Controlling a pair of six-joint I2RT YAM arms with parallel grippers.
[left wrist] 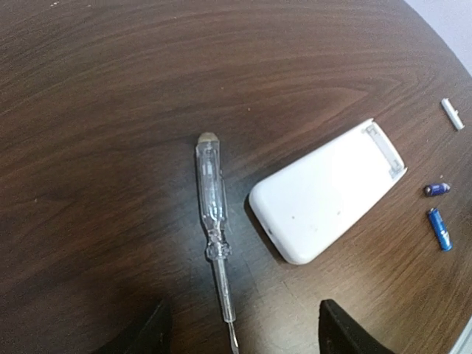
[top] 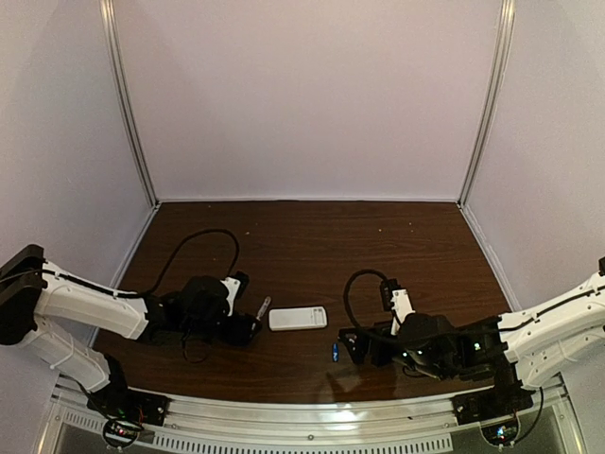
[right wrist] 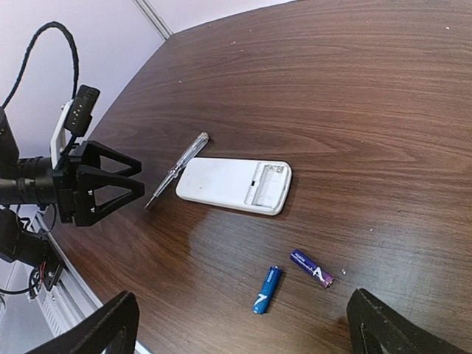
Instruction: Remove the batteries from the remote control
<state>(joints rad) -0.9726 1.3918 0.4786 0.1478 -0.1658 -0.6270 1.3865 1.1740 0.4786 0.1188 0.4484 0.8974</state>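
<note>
Right wrist view: remote control (right wrist: 221,184) flat on table (right wrist: 354,88), battery bay (right wrist: 269,183) open and empty; two batteries (right wrist: 267,289) loose on tabletop near it. Right gripper (right wrist: 243,297) jaws wide. Left gripper (right wrist: 139,178) jaws wide beside screwdriver (right wrist: 177,168).

Glossy white plastic remote control (right wrist: 234,186); clear plastic screwdriver (left wrist: 212,193); dark wood-grain table (left wrist: 110,88), lightly sheened.

No readable txt or nos., white marks on batteries (right wrist: 267,289) too blurry to make out
</note>
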